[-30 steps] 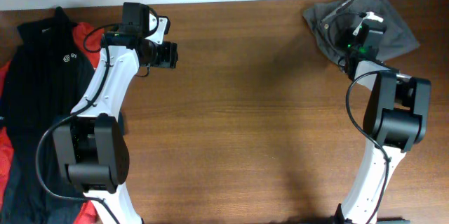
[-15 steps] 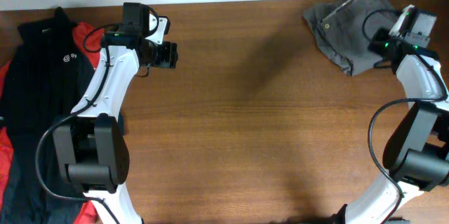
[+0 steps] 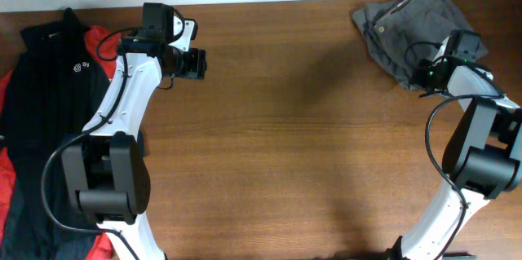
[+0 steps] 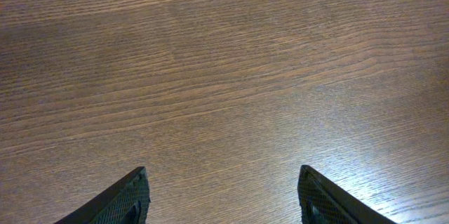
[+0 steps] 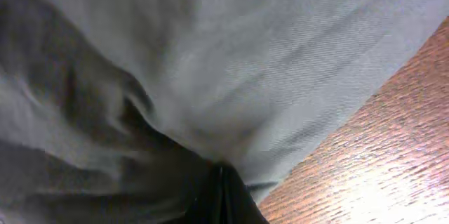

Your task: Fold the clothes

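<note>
The grey shorts (image 3: 408, 28) lie crumpled at the table's far right corner. In the right wrist view the grey cloth (image 5: 231, 62) fills most of the frame. My right gripper (image 3: 435, 71) is at the shorts' near right edge. Its fingers (image 5: 222, 197) are pressed together with a fold of the grey cloth pinched between them. My left gripper (image 3: 198, 64) is open and empty over bare wood at the far left of the table. In the left wrist view its two fingertips (image 4: 223, 197) stand wide apart above the tabletop.
A black jacket with a small white logo (image 3: 57, 105) lies over a red garment (image 3: 10, 187) at the table's left edge. The brown wooden table (image 3: 285, 146) spans the view. Bare wood (image 5: 393, 147) shows beside the shorts' hem.
My right arm swung out to the right, then came back to the shorts' near right edge. The shorts' right side has not moved. The left arm has not moved.
</note>
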You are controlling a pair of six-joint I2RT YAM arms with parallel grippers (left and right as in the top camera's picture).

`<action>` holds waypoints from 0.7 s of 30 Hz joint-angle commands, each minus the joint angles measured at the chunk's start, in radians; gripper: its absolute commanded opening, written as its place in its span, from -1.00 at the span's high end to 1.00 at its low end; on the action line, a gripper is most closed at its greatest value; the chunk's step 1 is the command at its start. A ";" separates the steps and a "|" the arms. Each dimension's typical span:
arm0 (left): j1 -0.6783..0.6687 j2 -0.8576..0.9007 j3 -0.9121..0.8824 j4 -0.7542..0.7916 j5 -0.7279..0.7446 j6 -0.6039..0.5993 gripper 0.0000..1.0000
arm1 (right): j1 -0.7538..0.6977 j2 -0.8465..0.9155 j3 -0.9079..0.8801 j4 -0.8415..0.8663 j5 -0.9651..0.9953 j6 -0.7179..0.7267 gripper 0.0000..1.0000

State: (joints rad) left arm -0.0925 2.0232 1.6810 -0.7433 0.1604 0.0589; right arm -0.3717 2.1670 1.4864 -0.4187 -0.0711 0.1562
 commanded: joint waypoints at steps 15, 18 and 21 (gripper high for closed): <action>-0.013 -0.008 0.006 -0.009 0.000 0.002 -0.35 | 0.200 0.067 -0.007 0.077 0.084 0.593 0.92; -0.014 -0.008 0.006 -0.008 0.000 0.002 -0.36 | 0.184 0.066 -0.005 0.074 0.069 0.570 0.92; -0.014 -0.008 0.006 -0.005 0.000 0.002 -0.36 | 0.164 0.045 0.013 0.035 0.027 0.485 0.92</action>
State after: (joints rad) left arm -0.1040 2.0232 1.6810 -0.7509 0.1604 0.0589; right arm -0.1883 2.1910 1.4982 -0.3462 -0.0208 0.6968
